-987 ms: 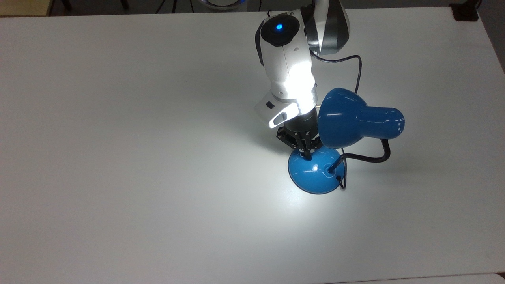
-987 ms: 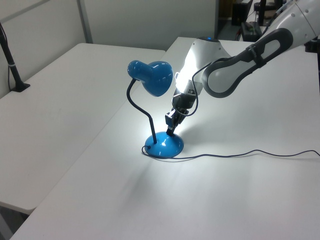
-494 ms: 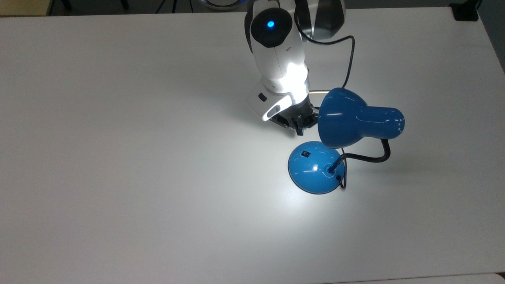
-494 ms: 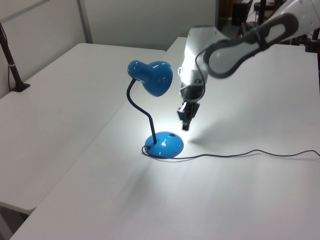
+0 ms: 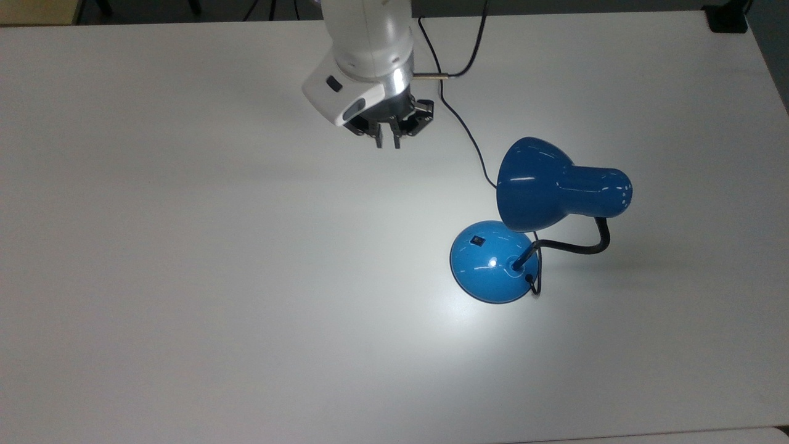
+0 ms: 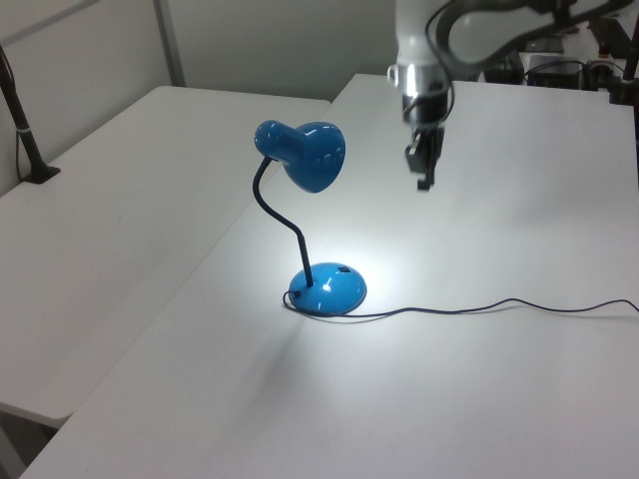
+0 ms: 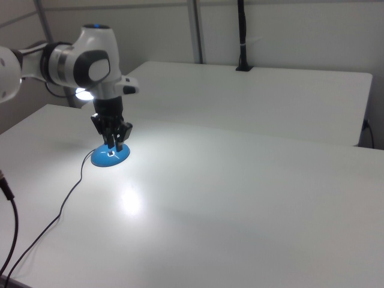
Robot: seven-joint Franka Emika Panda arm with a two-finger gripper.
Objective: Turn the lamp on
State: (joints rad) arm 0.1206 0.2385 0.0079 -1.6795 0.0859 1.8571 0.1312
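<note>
The blue lamp is lit and throws a bright pool on the white table (image 5: 185, 246). Its bell shade (image 5: 536, 185) hangs over the round domed base (image 5: 493, 265), which carries a small black switch (image 5: 476, 239). A black gooseneck (image 5: 579, 246) joins them. My gripper (image 5: 387, 142) hovers above the table, well away from the base toward the top view's upper left, with a narrow gap between its fingers and nothing held. In the left view the gripper (image 6: 425, 183) hangs high to the right of the shade (image 6: 312, 156) and base (image 6: 327, 289). In the right view the gripper (image 7: 114, 144) overlaps the base (image 7: 111, 158).
The lamp's black cord (image 5: 462, 126) runs from the base toward the top view's upper edge, passing just right of the gripper in that view; in the left view the cord (image 6: 479, 307) trails to the right. A second white table (image 6: 120, 200) adjoins on the left view's left.
The gripper has lifted off the lamp base's switch and drawn back up and away, toward the top view's upper left. The lamp has stayed in place and lit.
</note>
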